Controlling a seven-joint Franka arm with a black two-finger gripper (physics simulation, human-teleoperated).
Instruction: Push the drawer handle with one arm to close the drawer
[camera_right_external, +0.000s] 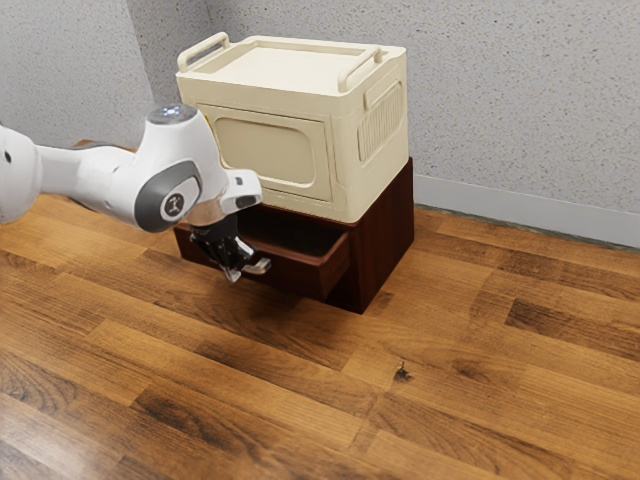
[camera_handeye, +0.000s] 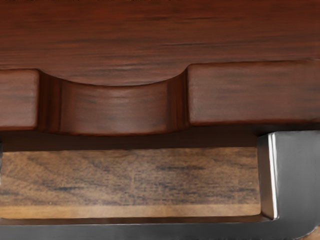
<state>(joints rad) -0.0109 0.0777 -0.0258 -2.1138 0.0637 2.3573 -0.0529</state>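
Exterior view: drawer (camera_right_external: 312, 271) open, about 6 o'clock from cream box (camera_right_external: 290, 150). Gripper (camera_right_external: 234, 268) at drawer front, visible end of metal handle (camera_right_external: 262, 267) at its 3 o'clock. Fingers: can't tell.

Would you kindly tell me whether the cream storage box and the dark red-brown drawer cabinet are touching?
Touching: the exterior view shows the cream storage box resting on the drawer cabinet, with no gap along its lower edge.
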